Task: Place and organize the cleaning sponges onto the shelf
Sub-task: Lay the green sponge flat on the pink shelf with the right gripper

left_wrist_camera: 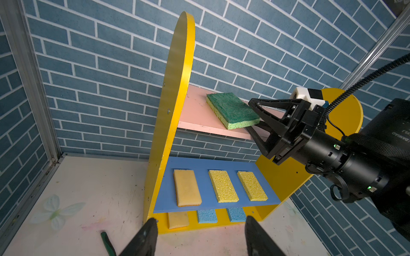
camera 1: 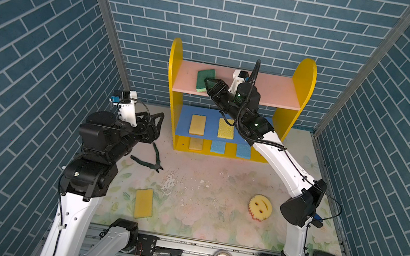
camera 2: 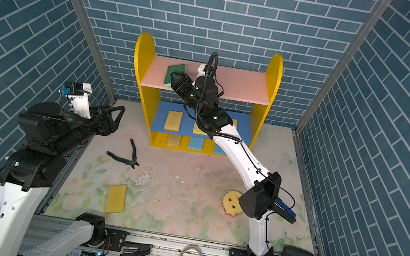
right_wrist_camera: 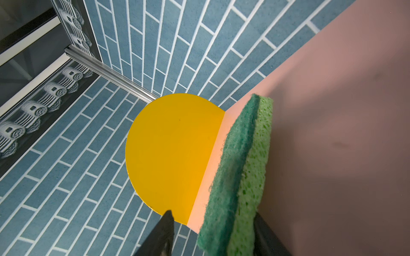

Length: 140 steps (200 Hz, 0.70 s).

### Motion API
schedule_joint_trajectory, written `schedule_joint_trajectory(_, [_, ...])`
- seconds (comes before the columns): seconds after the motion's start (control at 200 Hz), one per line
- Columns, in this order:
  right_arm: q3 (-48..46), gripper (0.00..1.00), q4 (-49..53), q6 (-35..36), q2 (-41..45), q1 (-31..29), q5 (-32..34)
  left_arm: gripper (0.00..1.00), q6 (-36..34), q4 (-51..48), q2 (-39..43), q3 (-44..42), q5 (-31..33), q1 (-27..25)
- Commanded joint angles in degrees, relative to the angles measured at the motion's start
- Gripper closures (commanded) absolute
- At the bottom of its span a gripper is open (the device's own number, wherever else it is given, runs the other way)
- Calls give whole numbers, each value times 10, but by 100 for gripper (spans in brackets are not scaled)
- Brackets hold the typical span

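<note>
On pink top board [camera 1: 269,88] of shelf [camera 1: 304,75]: green-topped sponge [left_wrist_camera: 230,109] lying between 2 parted fingers [right_wrist_camera: 165,235] of right gripper [left_wrist_camera: 251,116], unclamped; left gripper [left_wrist_camera: 200,221] likewise parted, empty.

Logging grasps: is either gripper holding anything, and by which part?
Nothing: right gripper open around the green sponge's end, left gripper open and empty.

Robot lab booth, brick-print walls [camera 1: 218,9], aluminium rails [camera 1: 192,246]
</note>
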<state>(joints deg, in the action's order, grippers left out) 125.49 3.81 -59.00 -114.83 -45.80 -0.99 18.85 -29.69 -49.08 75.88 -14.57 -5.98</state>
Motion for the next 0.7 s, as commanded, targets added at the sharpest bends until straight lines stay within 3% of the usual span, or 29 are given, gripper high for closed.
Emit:
schedule_joint_trajectory(0.0, [-4, 44, 22, 18, 11, 7, 17, 36, 1, -2, 5, -2, 3, 2])
schedule_joint_trajectory(0.535, [3, 39, 76, 50, 16, 16, 33, 36, 7, 9, -8, -4, 0, 2])
schedule_joint_trajectory(0.695, [80, 40, 105, 46, -36, 9, 4, 36, 13, 16, -11, -6, -5, 2])
